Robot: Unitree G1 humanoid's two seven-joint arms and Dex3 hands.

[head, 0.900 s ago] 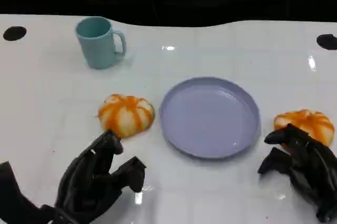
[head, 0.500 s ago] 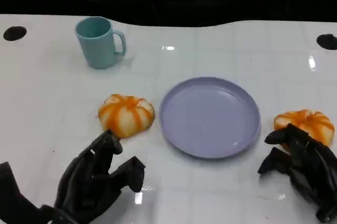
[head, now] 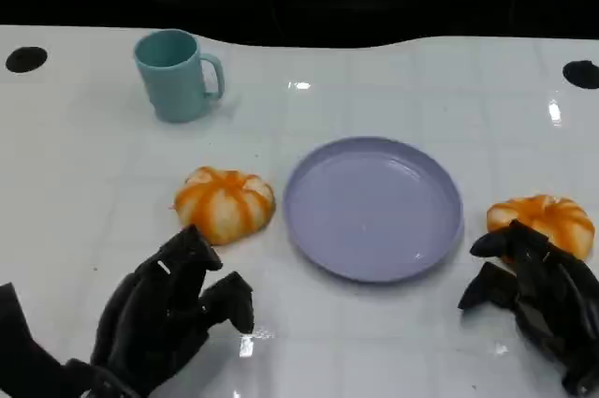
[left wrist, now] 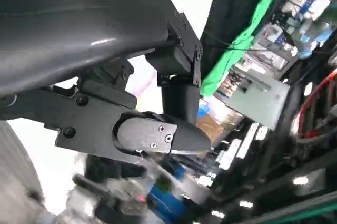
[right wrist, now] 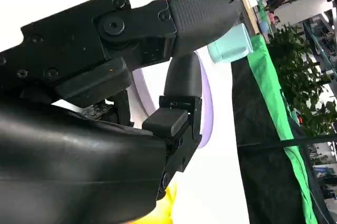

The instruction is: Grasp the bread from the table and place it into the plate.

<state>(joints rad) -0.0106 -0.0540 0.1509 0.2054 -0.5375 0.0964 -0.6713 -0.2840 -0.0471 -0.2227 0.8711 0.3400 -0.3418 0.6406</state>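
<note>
— Head view first: what do you have around the plate (head: 373,208)?

— I see two orange-striped buns on the white table (head: 393,342). One bun (head: 225,202) lies just left of the plate, apart from its rim. The other bun (head: 546,218) lies right of the plate, its near edge hidden behind my right hand (head: 533,297). A teal mug (head: 178,75) stands well beyond the plate, to its left.

— And the hands?

— My left hand (head: 168,314) sits nearer me than the left bun, fingers spread, holding nothing. The right hand's fingers are apart too; whether one touches the bun I cannot tell.

— Anything readable?

— No. In the left wrist view the background is blurred. In the right wrist view the mug (right wrist: 231,42) and a sliver of plate (right wrist: 206,103) peek past the fingers (right wrist: 195,13).
</note>
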